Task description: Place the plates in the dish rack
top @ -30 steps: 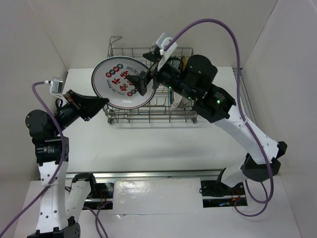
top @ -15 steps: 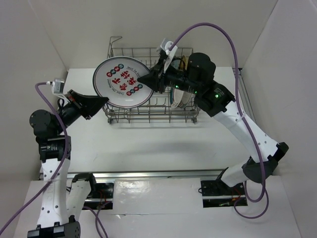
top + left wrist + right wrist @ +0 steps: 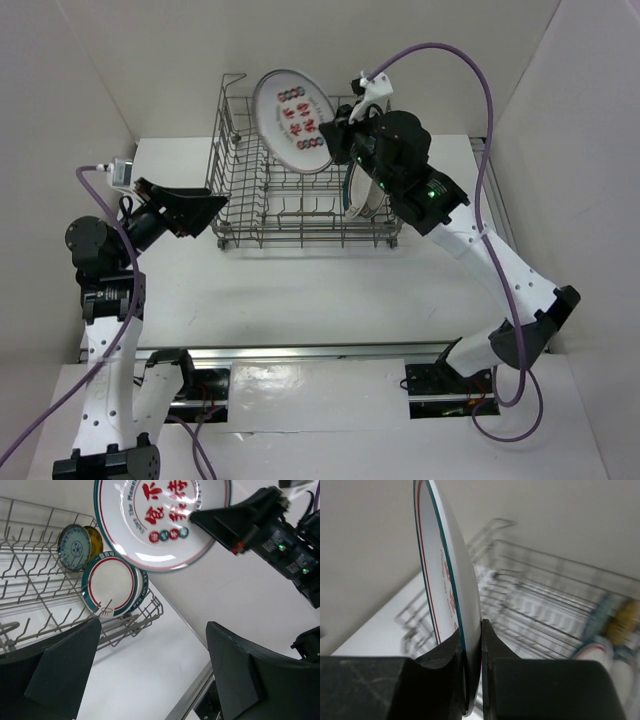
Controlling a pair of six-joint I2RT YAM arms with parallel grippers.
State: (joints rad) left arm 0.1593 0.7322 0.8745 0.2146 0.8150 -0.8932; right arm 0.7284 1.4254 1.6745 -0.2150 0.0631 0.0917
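Above the far side of the dish rack (image 3: 300, 240), we note the right fingers (image 3: 437, 657) clamped on the rim of the white plate with red marks (image 3: 293, 122), held on edge over the tines. Left fingers (image 3: 65, 670) hover spread apart, holding nothing, just beside the rack's left end. A teal-rimmed plate (image 3: 110, 585) stands in the right end.

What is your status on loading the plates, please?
Right pincer shut on red-marked plate, above dish rack. Left pincer open, empty, beside rack. Other plates racked at right end. Nothing seen blocking.
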